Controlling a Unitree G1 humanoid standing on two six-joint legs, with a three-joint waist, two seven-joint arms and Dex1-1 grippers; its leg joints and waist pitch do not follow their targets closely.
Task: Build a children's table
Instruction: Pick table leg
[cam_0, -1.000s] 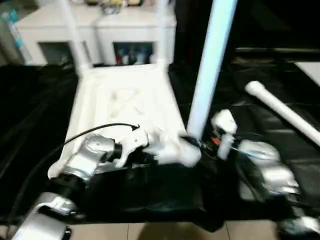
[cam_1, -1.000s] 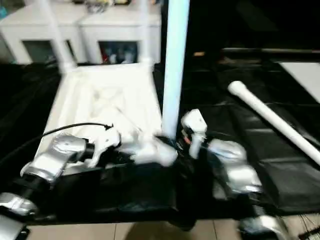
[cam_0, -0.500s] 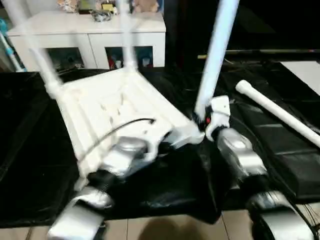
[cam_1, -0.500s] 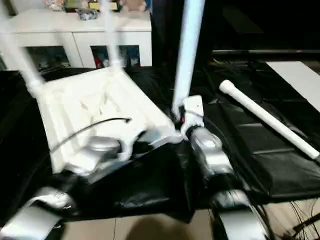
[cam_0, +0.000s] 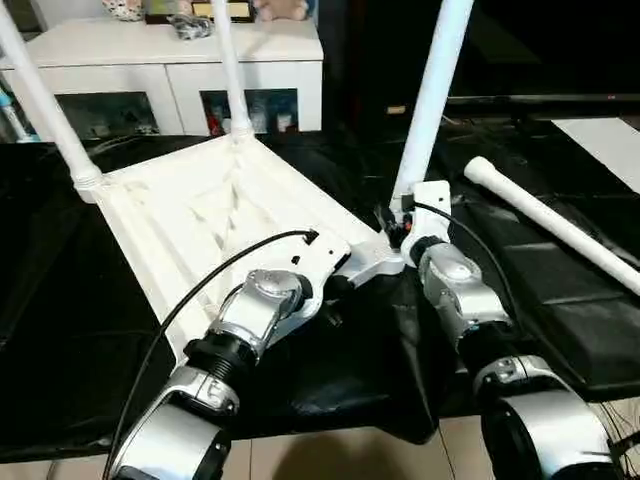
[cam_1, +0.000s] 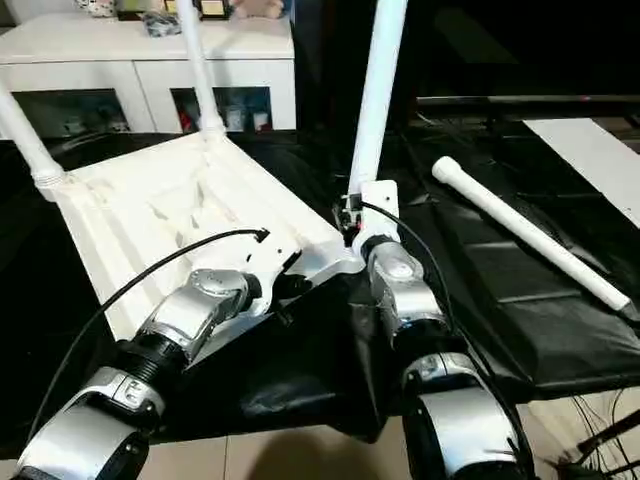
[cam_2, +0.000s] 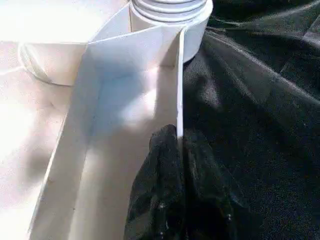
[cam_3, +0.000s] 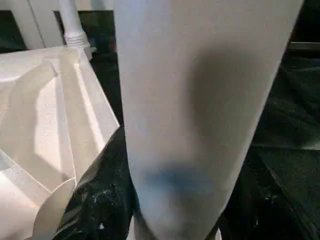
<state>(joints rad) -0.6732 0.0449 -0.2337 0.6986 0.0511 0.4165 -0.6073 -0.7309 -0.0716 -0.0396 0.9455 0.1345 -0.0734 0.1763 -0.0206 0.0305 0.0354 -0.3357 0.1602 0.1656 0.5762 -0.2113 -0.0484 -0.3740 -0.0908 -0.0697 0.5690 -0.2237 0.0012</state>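
The children's table lies upside down on black cloth: its white ribbed tabletop (cam_0: 200, 210) has two legs (cam_0: 228, 70) standing in its far corners. A third leg (cam_0: 430, 100) stands in the near right corner socket, and my right gripper (cam_0: 402, 228) is shut around its base, with black fingers (cam_3: 100, 200) on both sides of the tube. My left gripper (cam_2: 177, 145) is shut on the thin side wall of the tabletop close to that same corner. A fourth leg (cam_0: 550, 225) lies loose on the cloth to the right.
A white cabinet (cam_0: 170, 50) with glass doors stands behind the work, with small items on top. Black cloth (cam_0: 80, 350) covers the surface, and its front edge drops to a tiled floor. A pale panel (cam_0: 610, 135) lies at the far right.
The tabletop's far end has swung to the left, with its legs. Both grippers keep their holds. The view has shifted as well.
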